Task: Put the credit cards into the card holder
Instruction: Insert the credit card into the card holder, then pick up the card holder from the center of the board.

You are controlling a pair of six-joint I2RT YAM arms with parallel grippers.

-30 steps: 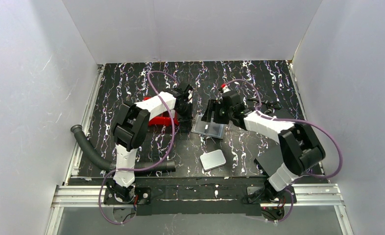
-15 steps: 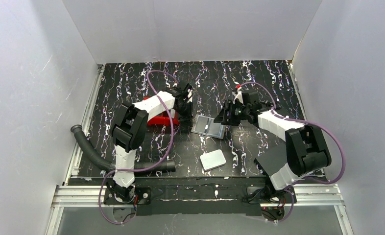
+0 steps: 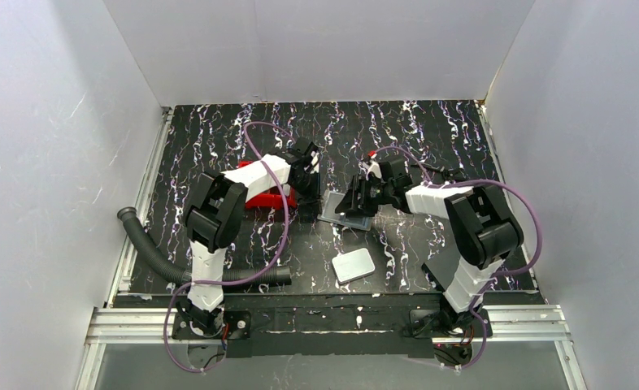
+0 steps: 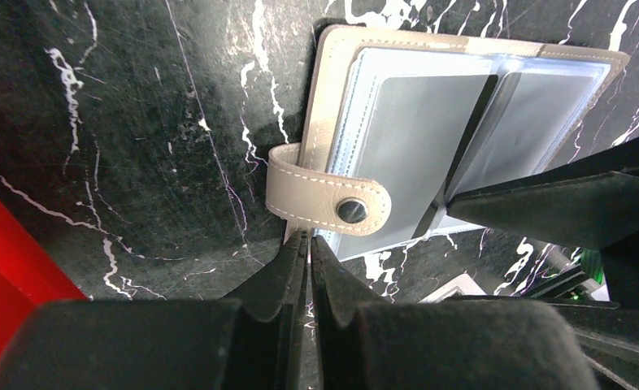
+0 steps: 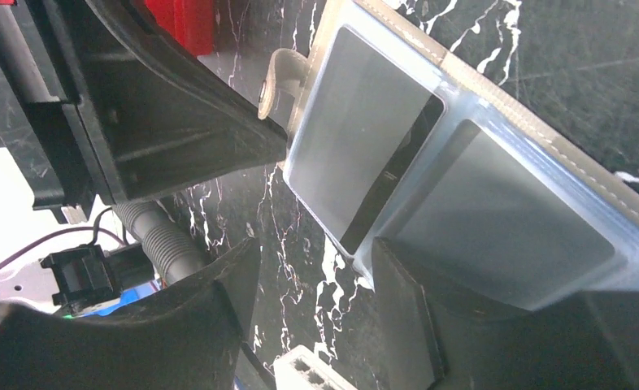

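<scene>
The card holder (image 3: 345,210) lies open on the black marbled table, beige cover down and clear sleeves up (image 4: 462,122) (image 5: 462,187). Flat grey rectangles that look like credit cards (image 5: 365,130) show inside the sleeves; I see no loose card. My left gripper (image 3: 310,210) is shut, its tips (image 4: 306,240) against the holder's edge just under the snap strap (image 4: 324,199). Whether they pinch that edge I cannot tell. My right gripper (image 3: 355,199) is open (image 5: 315,260), with one finger (image 5: 406,309) at the sleeves' near corner and bare table between the fingers.
A red tray (image 3: 259,197) sits beside the left gripper. A white rounded slab (image 3: 353,266) lies nearer the arm bases. A black ribbed hose (image 3: 149,248) curls at the front left, and a black flat sheet (image 3: 438,272) lies by the right arm's base.
The right gripper swung away to the right, then came back to the holder's edge with its jaws narrower. The left gripper stayed shut at the holder's strap side.
</scene>
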